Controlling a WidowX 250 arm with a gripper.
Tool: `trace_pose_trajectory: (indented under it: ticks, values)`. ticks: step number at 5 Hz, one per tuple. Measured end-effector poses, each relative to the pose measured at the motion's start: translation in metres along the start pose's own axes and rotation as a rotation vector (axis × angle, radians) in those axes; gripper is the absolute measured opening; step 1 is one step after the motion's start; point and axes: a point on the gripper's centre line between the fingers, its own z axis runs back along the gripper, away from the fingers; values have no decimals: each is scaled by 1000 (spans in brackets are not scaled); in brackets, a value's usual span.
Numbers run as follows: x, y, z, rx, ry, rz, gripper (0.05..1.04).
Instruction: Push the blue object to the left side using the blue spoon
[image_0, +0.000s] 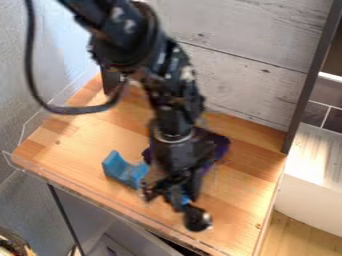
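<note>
A big back wall of pale gray boards (247, 55) stands behind the light brown wood tabletop (80, 145). The black robot arm (167, 90) is big too. It comes in from the upper left and slants down over the middle of the tabletop. A black cable (73, 109) hangs from it in a loop, over the back left part. A white block (310, 165) is just past the right edge. A dark purple thing (220, 142) is behind the low part of the arm, near the middle of the tabletop, and most of it is hidden. The black gripper (175, 192) points down over the front half, near the front edge. I can't tell if the gripper is squeezed closed or let go. The blue object (122, 168) is on the tabletop, close to the front edge, between the front left corner and the gripper. It has a dip in it, and its left end sticks up. Its right end comes right by the gripper, but I can't tell if they touch. A round black thing (198, 220) is just below the gripper. A little blue bit (184, 199) peeks out there too, and I can't tell if it is the spoon.
</note>
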Motion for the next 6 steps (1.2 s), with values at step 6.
trace_pose_trajectory:
  ticks: [6]
  values:
    - [77, 32, -8, -4, 6, 304, 328]
